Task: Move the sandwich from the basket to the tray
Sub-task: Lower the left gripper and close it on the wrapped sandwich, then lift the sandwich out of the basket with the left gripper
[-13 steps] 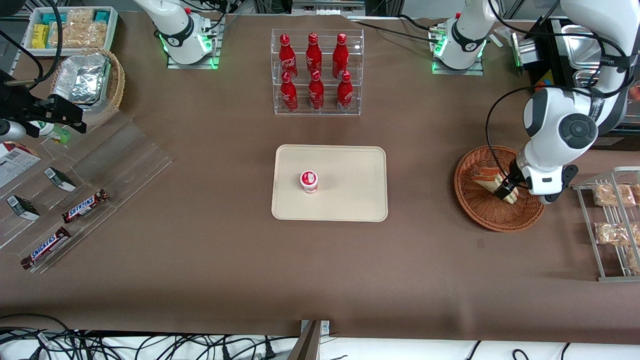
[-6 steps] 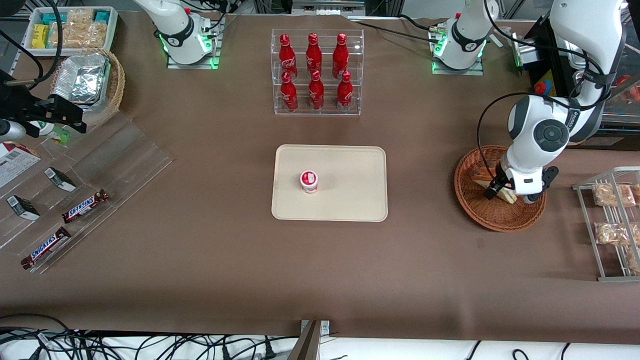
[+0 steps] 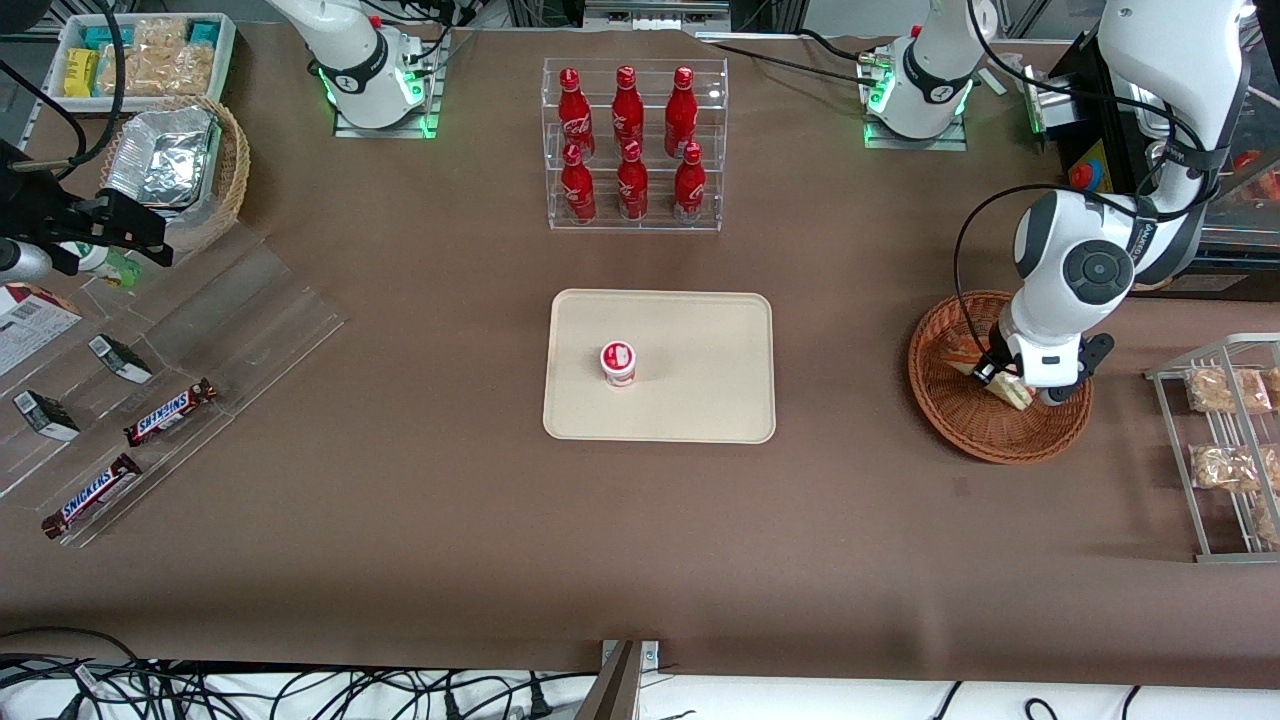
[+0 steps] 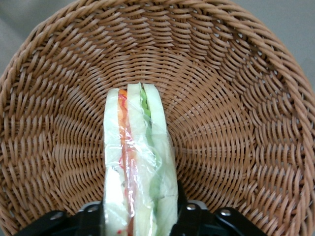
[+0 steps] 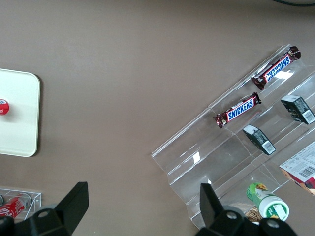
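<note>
One sandwich lies in the basket; our gripper straddles it, apparently clamped. We judge grasping underway; next, lift and carry toward the tray.

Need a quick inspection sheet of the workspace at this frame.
Surface: brown table, flat.
Job's things: sandwich in the basket; tray holds a small red-lidded cup.
Clutter: cola bottle rack, Snickers bars, wire rack of snacks.
Grippers: pincer in the basket, fingers on both sides of the sandwich.
Cables: bundle off the table's near edge.
Surroundings: two robot arm bases at the table's far edge.
</note>
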Motion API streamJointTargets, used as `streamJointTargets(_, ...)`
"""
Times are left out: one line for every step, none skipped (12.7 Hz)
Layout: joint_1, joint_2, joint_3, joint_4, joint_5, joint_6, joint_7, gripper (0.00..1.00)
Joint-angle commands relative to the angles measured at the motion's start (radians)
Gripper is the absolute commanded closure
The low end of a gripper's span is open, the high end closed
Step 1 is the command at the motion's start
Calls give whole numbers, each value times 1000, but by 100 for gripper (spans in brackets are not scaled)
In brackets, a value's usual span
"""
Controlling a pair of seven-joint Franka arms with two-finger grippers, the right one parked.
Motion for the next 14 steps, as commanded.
streamJointTargets(14, -1, -1, -4, 21, -19, 42, 79)
streamJointTargets(16, -7, -3, 0, 21, -34, 43, 79)
streamJointTargets(16, -19, -4, 12, 21, -68, 63, 79)
streamJointTargets(16, -44, -6, 34, 21, -106, 86, 79)
streamJointTargets(16, -68, -7, 63, 20, -159, 114, 79)
streamJointTargets(14, -81, -13, 103, 7, -230, 143, 79)
streamJointTargets(14, -84, -33, 162, 3, -316, 161, 79)
streamJointTargets(14, -84, -55, 219, 1, -392, 177, 79)
streamJointTargets(14, -82, -68, 282, -37, -455, 201, 79)
streamJointTargets(14, -82, -70, 346, -101, -518, 246, 79)
streamJointTargets(14, -82, -70, 409, -138, -587, 288, 79)
streamJointTargets(14, -82, -70, 461, -154, -650, 313, 79)
streamJointTargets(13, -82, -72, 506, -184, -692, 336, 79)
streamJointTargets(5, -82, -72, 544, -221, -714, 356, 79)
